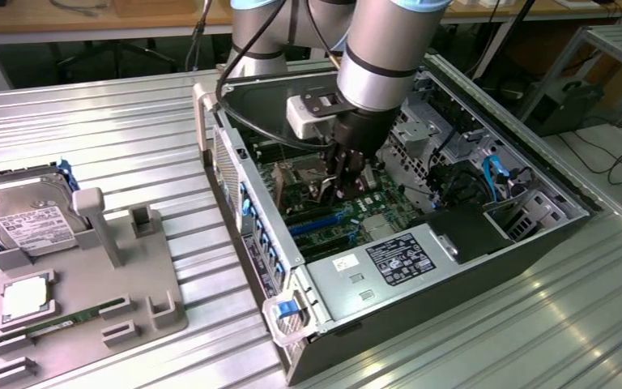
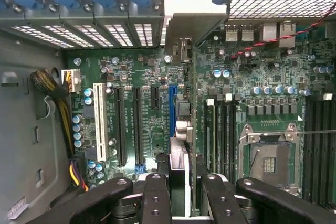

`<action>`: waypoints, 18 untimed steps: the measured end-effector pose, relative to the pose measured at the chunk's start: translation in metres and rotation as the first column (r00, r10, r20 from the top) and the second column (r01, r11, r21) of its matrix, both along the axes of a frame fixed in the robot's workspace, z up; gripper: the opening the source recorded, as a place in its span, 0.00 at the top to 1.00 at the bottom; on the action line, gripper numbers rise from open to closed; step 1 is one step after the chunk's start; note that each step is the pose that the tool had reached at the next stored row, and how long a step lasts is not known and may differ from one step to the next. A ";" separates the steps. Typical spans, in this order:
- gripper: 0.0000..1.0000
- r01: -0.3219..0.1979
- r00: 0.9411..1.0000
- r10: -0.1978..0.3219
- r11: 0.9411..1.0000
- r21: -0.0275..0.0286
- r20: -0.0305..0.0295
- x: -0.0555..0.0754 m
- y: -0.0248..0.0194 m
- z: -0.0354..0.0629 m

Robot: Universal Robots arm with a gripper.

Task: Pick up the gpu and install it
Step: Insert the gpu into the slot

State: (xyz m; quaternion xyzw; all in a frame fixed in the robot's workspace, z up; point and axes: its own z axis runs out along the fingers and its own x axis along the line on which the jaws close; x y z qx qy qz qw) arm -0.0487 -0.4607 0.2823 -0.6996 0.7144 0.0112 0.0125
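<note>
The table (image 1: 95, 121) is shiny grey metal with long ridges running across it. A big open computer case (image 1: 430, 324) lies on its side in the middle of the table, reaching toward the table's edge on the exterior view's right. Behind the table there is a brown wooden desk (image 1: 95, 20) with wires under it. On the floor past the table's edge, on the exterior view's right, there are more black wires.

The robot arm (image 1: 381, 49) reaches down into the case. Its black gripper (image 1: 346, 174) is low inside, just above the green motherboard (image 2: 142, 66). The jaws are partly closed and pinch the gpu (image 2: 178, 145) between them. The fingers (image 2: 155, 198) press on both sides of the card. The gpu stands on its thin edge, right over the blue slot (image 2: 172, 103). Its silver bracket (image 2: 191, 30) is at the back wall of the case. I cannot tell if the card is pushed all the way into the slot.

Near the table's edge on the exterior view's left sits a grey holder (image 1: 149, 275). It holds a silver hard drive (image 1: 30, 219) and a thin green RAM stick (image 1: 74, 318).
</note>
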 end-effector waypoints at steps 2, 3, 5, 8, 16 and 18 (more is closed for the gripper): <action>0.72 0.000 1.000 0.000 1.000 -0.002 0.000 0.000 0.0000 -0.0014; 0.72 0.000 1.000 0.000 1.000 -0.003 0.000 0.000 0.0000 -0.0016; 0.72 0.000 1.000 0.000 1.000 0.002 0.000 0.000 0.0000 -0.0020; 0.72 0.001 1.000 -0.001 1.000 0.003 0.000 0.000 0.0000 -0.0024; 0.72 -0.003 1.000 0.003 1.000 0.003 0.000 0.000 -0.0010 -0.0032; 0.72 -0.007 1.000 0.007 1.000 0.003 0.000 0.000 -0.0011 -0.0033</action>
